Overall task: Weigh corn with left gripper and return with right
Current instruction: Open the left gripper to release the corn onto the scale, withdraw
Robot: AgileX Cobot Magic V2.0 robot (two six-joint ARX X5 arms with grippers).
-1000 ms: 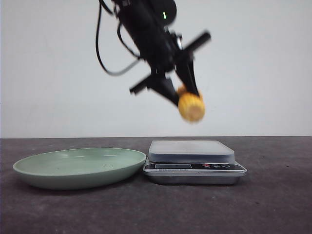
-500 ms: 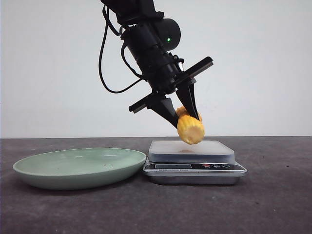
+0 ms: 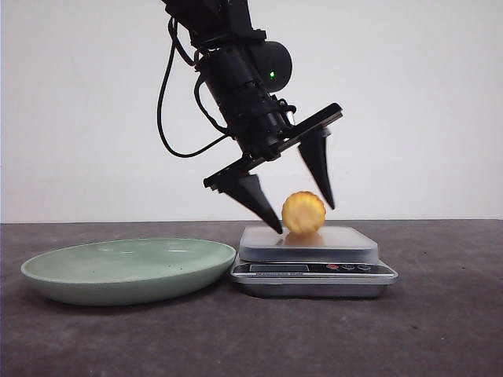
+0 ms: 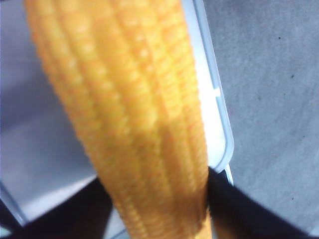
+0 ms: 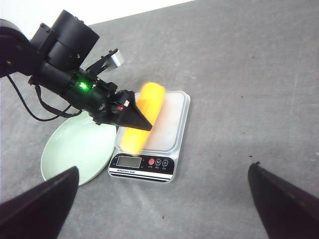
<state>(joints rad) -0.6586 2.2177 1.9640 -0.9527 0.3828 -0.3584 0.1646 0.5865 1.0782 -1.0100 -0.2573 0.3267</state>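
The short ribbed yellow corn [image 3: 303, 213] is resting on the silver scale [image 3: 313, 259]; left gripper [image 3: 302, 217] is standing wide; weighing and return by right gripper [image 5: 164, 199], also spread wide, remain.

No text can be read; the scale [image 5: 142, 167] display is illegible.

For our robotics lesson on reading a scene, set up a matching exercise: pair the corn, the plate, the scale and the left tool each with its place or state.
Column A:
1. corn
2. plate
3. scale
4. left tool

Column B:
a. pale green, with nothing on it
b. open, fingers either side of the cob
c. lying on the weighing platform
d. on the table right of the plate, display facing the camera

Pairs: 1-c, 2-a, 3-d, 4-b
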